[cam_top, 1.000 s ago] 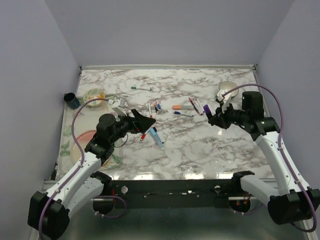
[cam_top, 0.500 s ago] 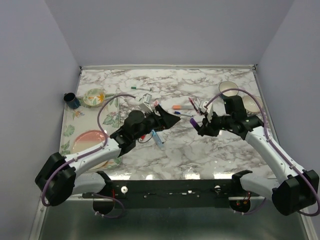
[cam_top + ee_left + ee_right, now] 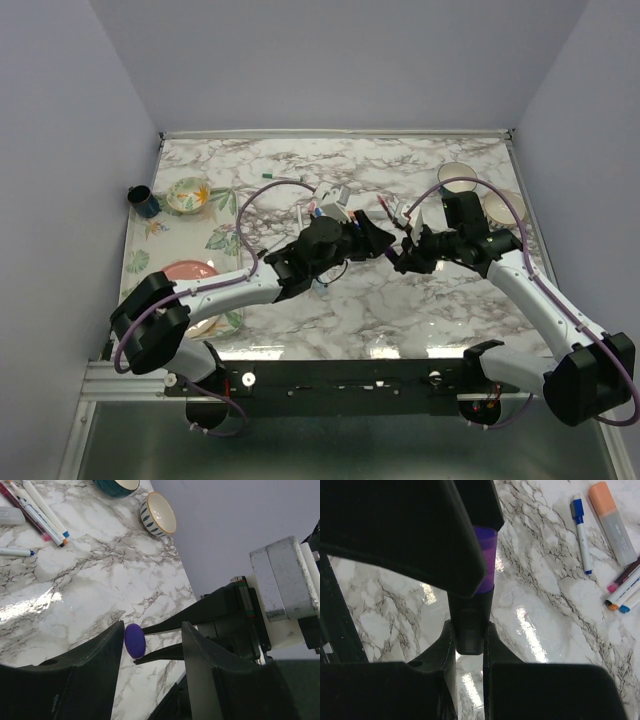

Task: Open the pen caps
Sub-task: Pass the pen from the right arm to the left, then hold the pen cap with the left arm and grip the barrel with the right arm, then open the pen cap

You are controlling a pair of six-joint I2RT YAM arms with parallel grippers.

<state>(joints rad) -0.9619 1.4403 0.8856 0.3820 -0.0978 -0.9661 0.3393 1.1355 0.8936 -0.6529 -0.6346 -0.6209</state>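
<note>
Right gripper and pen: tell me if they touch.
Touching. The right wrist view shows the right gripper clamped on the pen, both sides of its dark barrel, below the purple cap.

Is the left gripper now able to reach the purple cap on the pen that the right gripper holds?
Probably yes. The purple cap sits between the open fingers of the left gripper, with nothing in between. The right gripper holds the pen only by its dark body, so the cap is exposed.

No legible text or markings.
</note>
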